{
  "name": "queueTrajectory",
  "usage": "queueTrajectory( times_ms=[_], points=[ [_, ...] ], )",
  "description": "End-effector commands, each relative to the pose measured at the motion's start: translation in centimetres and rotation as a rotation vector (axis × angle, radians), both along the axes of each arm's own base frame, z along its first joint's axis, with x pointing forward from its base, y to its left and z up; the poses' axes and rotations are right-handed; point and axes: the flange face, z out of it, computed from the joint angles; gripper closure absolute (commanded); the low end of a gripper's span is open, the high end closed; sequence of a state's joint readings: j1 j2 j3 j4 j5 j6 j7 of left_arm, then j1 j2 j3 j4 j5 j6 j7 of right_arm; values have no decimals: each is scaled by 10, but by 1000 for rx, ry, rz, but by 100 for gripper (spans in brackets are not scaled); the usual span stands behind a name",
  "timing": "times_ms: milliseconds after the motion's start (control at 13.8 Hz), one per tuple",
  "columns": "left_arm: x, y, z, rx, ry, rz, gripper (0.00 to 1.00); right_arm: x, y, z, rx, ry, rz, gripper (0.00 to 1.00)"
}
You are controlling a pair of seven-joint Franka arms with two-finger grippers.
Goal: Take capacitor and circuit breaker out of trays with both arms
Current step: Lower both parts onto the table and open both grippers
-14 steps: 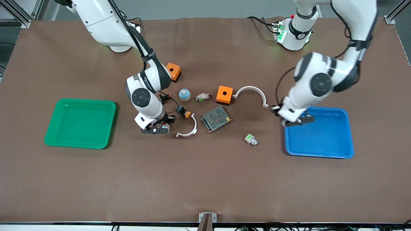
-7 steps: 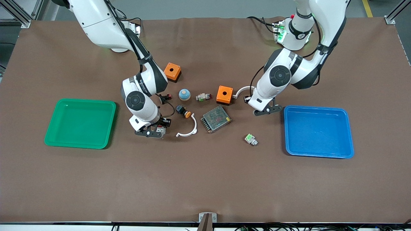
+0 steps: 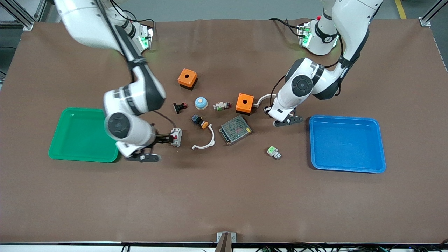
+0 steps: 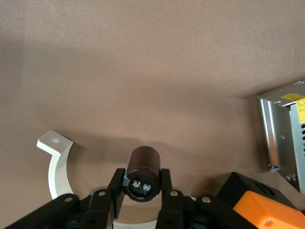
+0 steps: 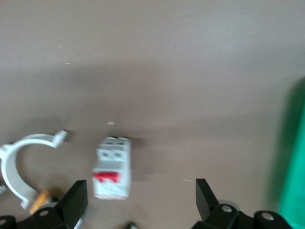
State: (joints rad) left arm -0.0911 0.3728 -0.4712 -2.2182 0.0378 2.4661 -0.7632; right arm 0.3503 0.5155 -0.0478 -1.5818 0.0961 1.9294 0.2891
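Note:
The breaker [image 3: 176, 137], a small white-grey block with red levers, lies on the table between the green tray [image 3: 87, 110] and a white curved bracket [image 3: 204, 141]. It also shows in the right wrist view [image 5: 113, 167]. My right gripper [image 3: 150, 148] is open and empty just beside it, toward the green tray; in the right wrist view [image 5: 140, 198] its jaws stand wide apart. My left gripper [image 3: 286, 120] hangs low beside the orange box [image 3: 244, 103] and is shut on the capacitor [image 4: 143, 174], a small dark cylinder with pale marks on its end.
The blue tray [image 3: 346, 119] sits at the left arm's end. Between the arms lie a metal power supply [image 3: 235, 130], a second orange box [image 3: 187, 78], another white bracket [image 3: 271, 97], a black push-button [image 3: 180, 106], a blue knob [image 3: 201, 103] and small parts [image 3: 273, 152].
My right gripper has drawn away from the breaker toward the green tray, leaving the breaker on the table. My left gripper moved from the blue tray's edge to beside the orange box.

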Motion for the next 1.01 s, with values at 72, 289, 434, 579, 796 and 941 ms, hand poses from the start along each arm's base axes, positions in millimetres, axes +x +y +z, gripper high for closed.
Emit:
queueTrajectory(
  times_ms=[72,289,434,579,796,941],
  points=[
    [0,-5,-5,19,-29,-42,86,1,-103,67,-15,-14,53,0],
    [2,-8,-15,45,-33,-37,85,-11,-157,108,-42,-5,30,0],
    [5,-10,-15,46,-40,-33,85,-17,-198,131,-25,-9,64,0],
    [6,-10,-15,44,-40,-33,84,-21,-237,150,-12,-21,87,0],
    [12,-7,-8,44,-50,-31,36,-14,-275,198,-12,-69,61,0],
    [23,-6,13,40,-88,-24,8,-10,-279,219,-14,-78,53,0]
  ],
)
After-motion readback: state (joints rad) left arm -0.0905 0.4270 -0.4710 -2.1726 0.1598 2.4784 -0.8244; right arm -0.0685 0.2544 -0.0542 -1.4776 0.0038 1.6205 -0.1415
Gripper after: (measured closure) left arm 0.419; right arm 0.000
